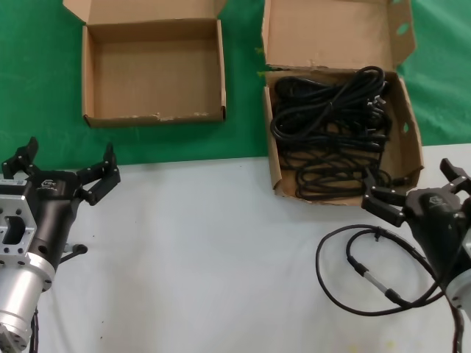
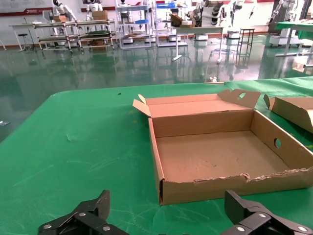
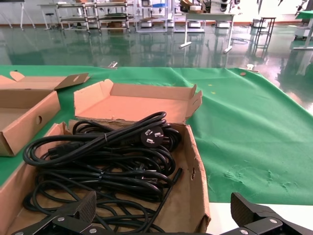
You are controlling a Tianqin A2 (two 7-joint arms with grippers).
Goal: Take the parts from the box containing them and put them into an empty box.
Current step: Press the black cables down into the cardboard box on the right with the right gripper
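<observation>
The parts, black power cords [image 1: 329,132] in long loops, lie in the bigger cardboard box [image 1: 409,140] at the back right; they also show in the right wrist view [image 3: 105,159], inside the same box [image 3: 194,188]. The smaller, squarish box [image 1: 154,73] at the back left holds nothing; in the left wrist view [image 2: 220,156] its frayed front rim faces me. My right gripper [image 1: 413,184] is open and empty just before the bigger box's front right corner, as the right wrist view [image 3: 164,210] shows. My left gripper [image 1: 68,162] is open and empty in front of the smaller box, seen also in the left wrist view [image 2: 167,205].
A black looped cable with a silver connector [image 1: 368,278] hangs from my right arm. Both boxes stand on a green cloth [image 1: 243,140] behind the white surface [image 1: 206,250]. The smaller box's side also shows in the right wrist view [image 3: 24,115].
</observation>
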